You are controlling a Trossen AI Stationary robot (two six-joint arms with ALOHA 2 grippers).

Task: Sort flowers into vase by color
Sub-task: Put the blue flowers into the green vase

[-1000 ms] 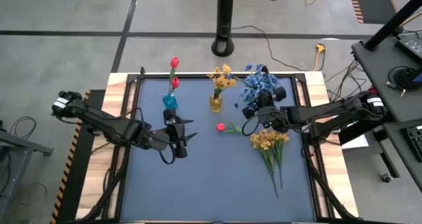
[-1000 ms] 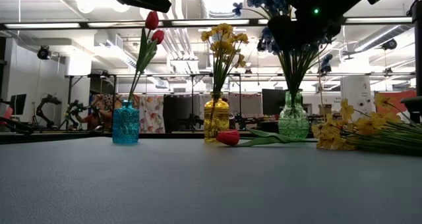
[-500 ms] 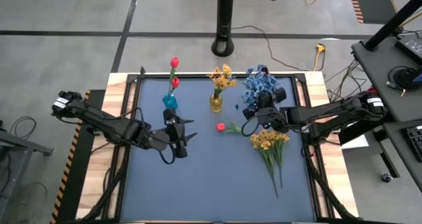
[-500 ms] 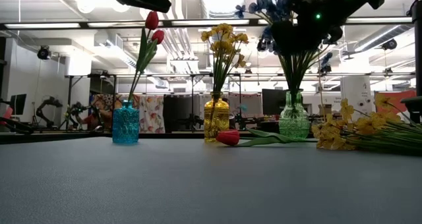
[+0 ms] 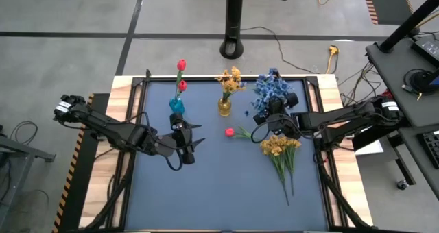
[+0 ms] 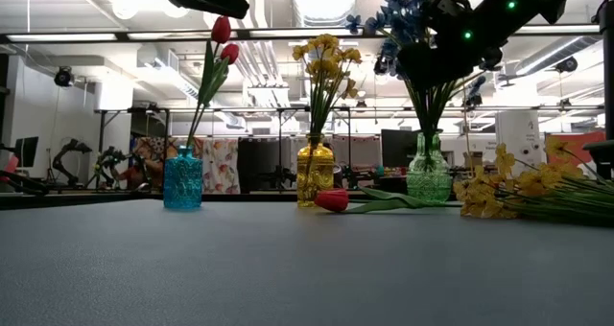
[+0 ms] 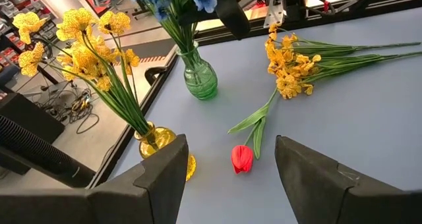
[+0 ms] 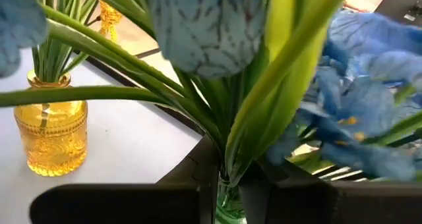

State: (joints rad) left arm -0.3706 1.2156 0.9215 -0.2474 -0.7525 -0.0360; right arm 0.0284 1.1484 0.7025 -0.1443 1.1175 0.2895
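Note:
The blue flowers (image 5: 272,89) stand with their stems in the green vase (image 6: 428,173) at the far right. My right gripper (image 5: 266,121) is shut on their stems above the vase neck, as the low view (image 6: 434,65) also shows. Two red tulips stand in the blue vase (image 5: 177,105), and yellow flowers stand in the yellow vase (image 5: 225,107). One red tulip (image 5: 230,131) lies on the mat. A yellow bunch (image 5: 278,148) lies right of it. My left gripper (image 5: 195,142) is open and empty near the blue vase. My right gripper pinches the bundle of green stems (image 8: 227,159) of the blue flowers between its two fingers, a little above the green vase's neck. The fingers come from the table's right side and lie across the stems. The stems stand nearly upright, their lower ends inside the vase (image 7: 199,79).
The three vases stand in a row along the far edge of the blue mat (image 5: 219,192). The loose tulip (image 7: 242,158) and the yellow bunch (image 7: 290,69) lie at the middle right. A black pole (image 5: 234,20) stands beyond the table.
My right gripper has gone down a little with the blue flowers. Their stems stay in the green vase, and the blossoms have swung slightly toward the far edge.

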